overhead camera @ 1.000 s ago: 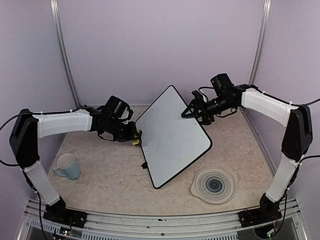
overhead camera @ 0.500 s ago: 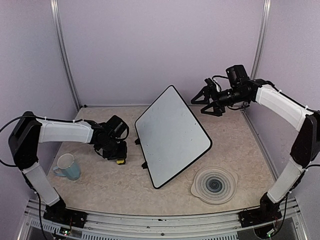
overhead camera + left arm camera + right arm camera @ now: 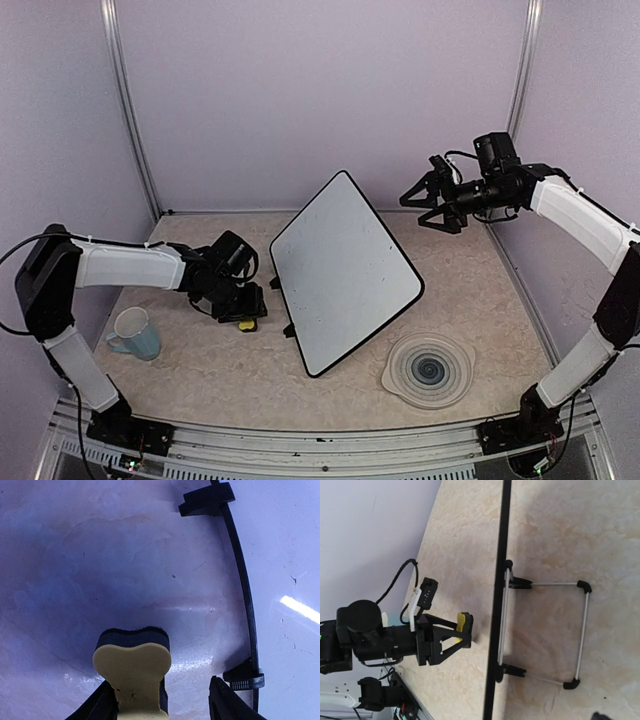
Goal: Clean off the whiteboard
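Observation:
The whiteboard [image 3: 345,275] stands tilted on a wire stand in the middle of the table, and its face looks blank. It fills the right side of the left wrist view [image 3: 285,555] and shows edge-on in the right wrist view [image 3: 499,605]. A yellow eraser [image 3: 244,324] with black felt rests on the table left of the board. My left gripper [image 3: 243,308] is low over it, jaws open around it; the eraser [image 3: 132,670] lies against the left finger, apart from the right one. My right gripper [image 3: 420,208] is open and empty in the air beyond the board's upper right edge.
A light blue cup [image 3: 133,333] stands at the left. A round grey ringed plate [image 3: 428,370] lies at the front right of the board. The board's wire stand [image 3: 545,630] with black feet sticks out behind it. Lilac walls close off the back and sides.
My left gripper moved the eraser from the board's left edge down to the table and stayed over it. My right gripper drew back from the board's top edge, up and to the right.

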